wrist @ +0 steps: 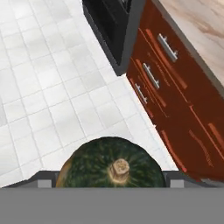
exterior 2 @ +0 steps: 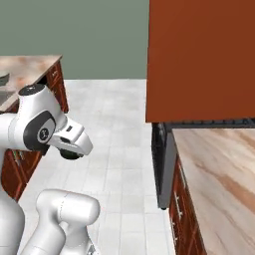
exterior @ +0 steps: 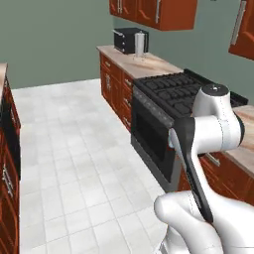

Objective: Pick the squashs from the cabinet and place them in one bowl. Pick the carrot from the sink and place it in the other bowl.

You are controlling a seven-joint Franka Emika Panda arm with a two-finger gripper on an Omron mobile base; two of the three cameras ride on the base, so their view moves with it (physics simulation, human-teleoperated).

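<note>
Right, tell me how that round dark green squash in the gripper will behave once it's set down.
The round dark green squash looks hard and rigid, so it probably won't deform. Its rounded shape suggests it may roll if released on a flat surface. The glossy rind hints at some slipperiness in the gripper.

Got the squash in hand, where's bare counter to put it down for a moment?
The squash sits in the gripper. Free: the marbled counter right of the oven, and the counter strip between stove and toaster. The toaster's corner is crowded.
</note>
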